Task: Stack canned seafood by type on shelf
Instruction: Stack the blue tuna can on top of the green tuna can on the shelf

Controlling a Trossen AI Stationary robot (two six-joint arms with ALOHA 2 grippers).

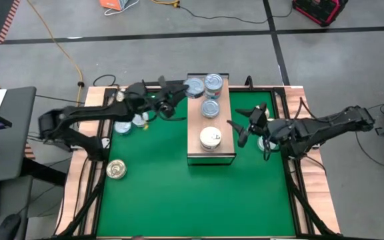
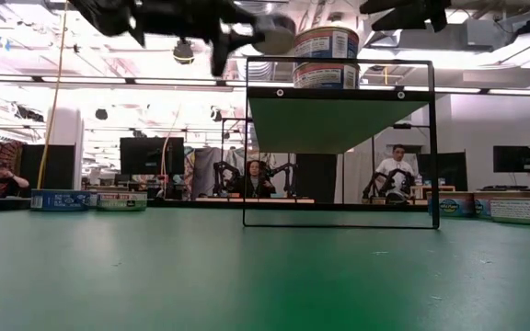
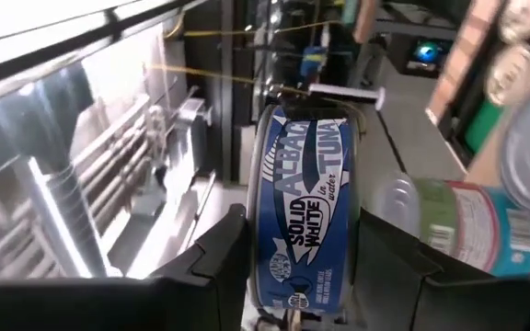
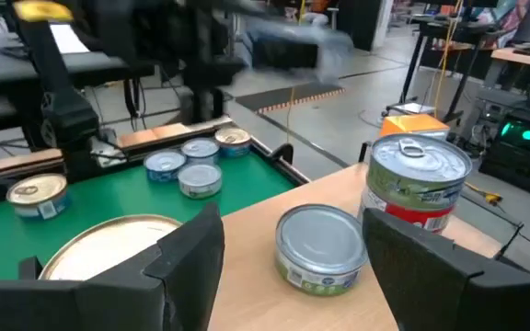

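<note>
The shelf (image 1: 197, 127) is a light-wood board on a thin black frame in the middle of the green mat. On it stand a two-can stack (image 1: 214, 81) (image 4: 419, 179), a single silver-topped can (image 1: 210, 107) (image 4: 320, 246) and a white-topped can (image 1: 210, 138). My left gripper (image 1: 179, 93) is shut on a blue tuna can (image 3: 306, 211) (image 1: 193, 87), which hangs just left of the stack at the shelf's far end. My right gripper (image 1: 241, 131) hovers open beside the shelf's right side, with nothing between its fingers. My left gripper pinches the blue can across its two flat faces (image 3: 263, 248), one finger (image 3: 214, 267) on each face, so the labelled side wall faces the wrist camera. It comes level from the table's left. The can is lifted clear, at about the height of the stack.
Loose cans lie on the mat's left part: three silver-topped ones (image 1: 122, 127) (image 1: 139, 120) and two gold-topped ones (image 1: 117, 169). Another can (image 1: 267, 142) sits under my right arm. A black frame rims the mat. People show in the room behind.
</note>
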